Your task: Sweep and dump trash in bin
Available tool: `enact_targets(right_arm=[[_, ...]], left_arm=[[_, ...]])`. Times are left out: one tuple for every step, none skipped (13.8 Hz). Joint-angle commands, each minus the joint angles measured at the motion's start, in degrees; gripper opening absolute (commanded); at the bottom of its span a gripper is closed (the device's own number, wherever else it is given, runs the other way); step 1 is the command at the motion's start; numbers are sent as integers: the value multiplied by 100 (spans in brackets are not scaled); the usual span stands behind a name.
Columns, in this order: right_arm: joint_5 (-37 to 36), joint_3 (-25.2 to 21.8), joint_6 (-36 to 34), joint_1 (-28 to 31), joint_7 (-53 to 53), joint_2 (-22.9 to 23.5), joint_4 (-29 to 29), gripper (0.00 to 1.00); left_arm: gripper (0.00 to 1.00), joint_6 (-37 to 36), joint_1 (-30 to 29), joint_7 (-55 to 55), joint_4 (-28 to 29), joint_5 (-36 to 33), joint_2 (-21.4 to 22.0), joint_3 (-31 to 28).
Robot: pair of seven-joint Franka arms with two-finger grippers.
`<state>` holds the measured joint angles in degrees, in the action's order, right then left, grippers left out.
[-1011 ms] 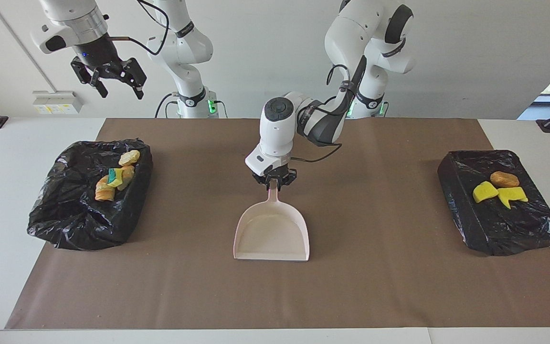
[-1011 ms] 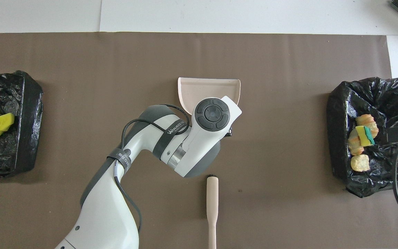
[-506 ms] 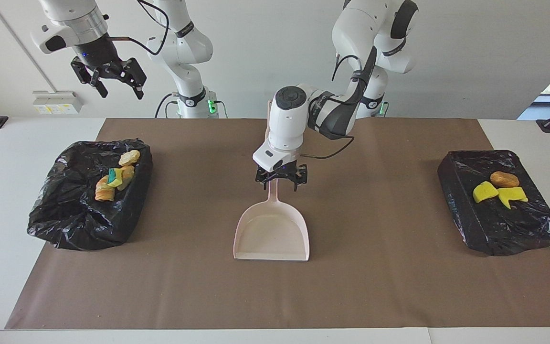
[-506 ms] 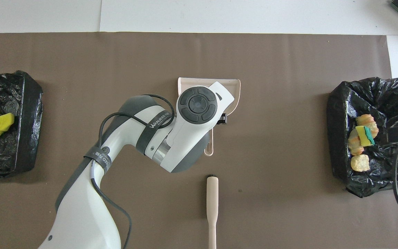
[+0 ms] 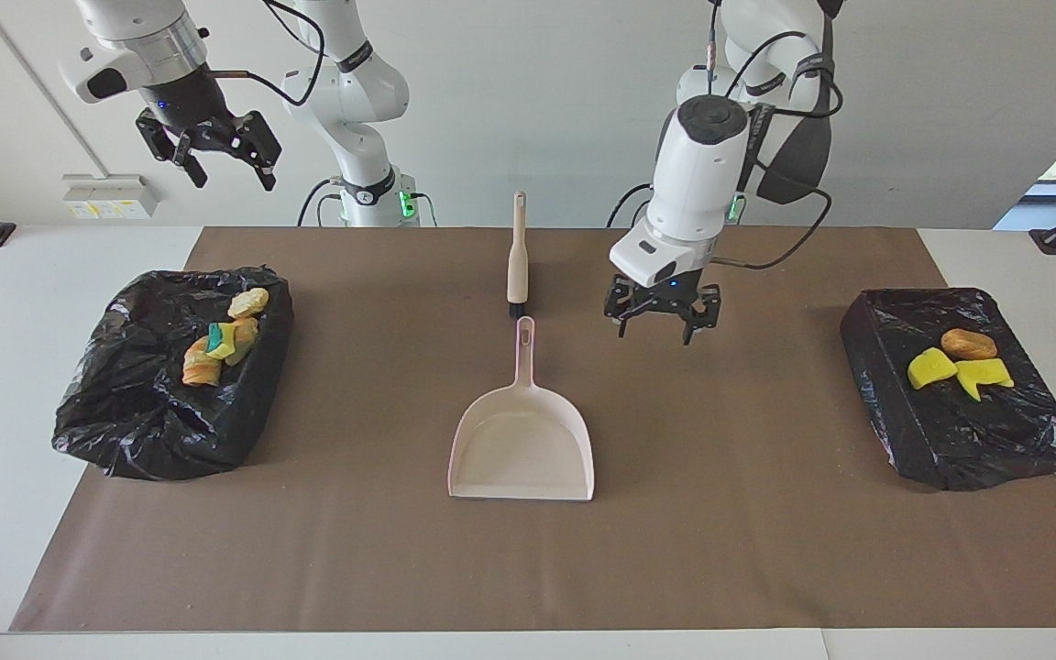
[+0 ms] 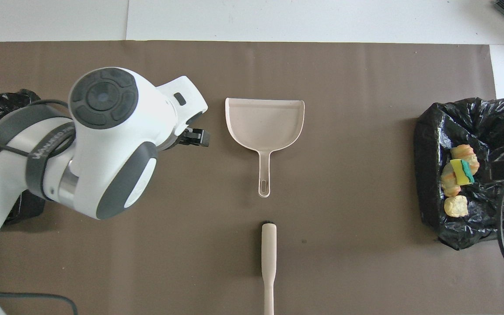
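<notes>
The trash lies in two black-bagged bins. Yellow and golden-brown pieces point(image 5: 221, 341) point(image 6: 456, 179) sit in the bin point(image 5: 143, 431) point(image 6: 427, 175) at the right arm's end. Two yellow chunks and a brown piece point(image 5: 957, 365) sit in the bin point(image 5: 968, 440) at the left arm's end. The pale pink dustpan point(image 5: 522, 445) point(image 6: 264, 120) lies flat mid-mat with nothing in it. My left gripper point(image 5: 663, 319) hangs open over bare mat beside the dustpan's handle, holding nothing. My right gripper point(image 5: 207, 151) waits high up at the right arm's end, open with nothing in it.
A beige brush point(image 5: 517, 257) point(image 6: 268, 253) lies on the mat in line with the dustpan's handle, nearer to the robots. In the overhead view my left arm covers most of the bin at its end. The brown mat point(image 5: 730, 513) covers the table.
My left gripper opened and let go of the dustpan's handle, then rose and swung toward the left arm's end. The dustpan stayed flat on the mat. The right arm has not moved.
</notes>
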<state>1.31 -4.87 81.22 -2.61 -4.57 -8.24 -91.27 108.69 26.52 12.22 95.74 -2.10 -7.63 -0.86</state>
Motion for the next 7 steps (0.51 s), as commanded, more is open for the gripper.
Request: enact_targets(right_arm=[[-17,39,7,59,88,-107,-110,100],[-25,39,7,67,88,-107,-110,100],[-25,39,7,67,88,-107,-110,100],[-25,39,16,59,88,-107,-110,100],[-25,39,16,67,88,-107,-110,100],[-25,39,16,67,88,-107,-110,100],[-25,39,16,67,88,-107,-110,100]], left_arm=[[100,-523,-549,-684,350,-54,797,69],[100,-707,-777,-842,297,-54,964,69],[100,-875,-980,-1044,236,-37,1105,51],[100,-1129,-1182,-1316,174,-19,1271,34],[100,-1357,-1375,-1597,78,-10,1369,25],[100,-1595,-1569,-1878,-80,-1,1422,25],[100,-1841,-1710,-2038,-334,-1,1414,25]])
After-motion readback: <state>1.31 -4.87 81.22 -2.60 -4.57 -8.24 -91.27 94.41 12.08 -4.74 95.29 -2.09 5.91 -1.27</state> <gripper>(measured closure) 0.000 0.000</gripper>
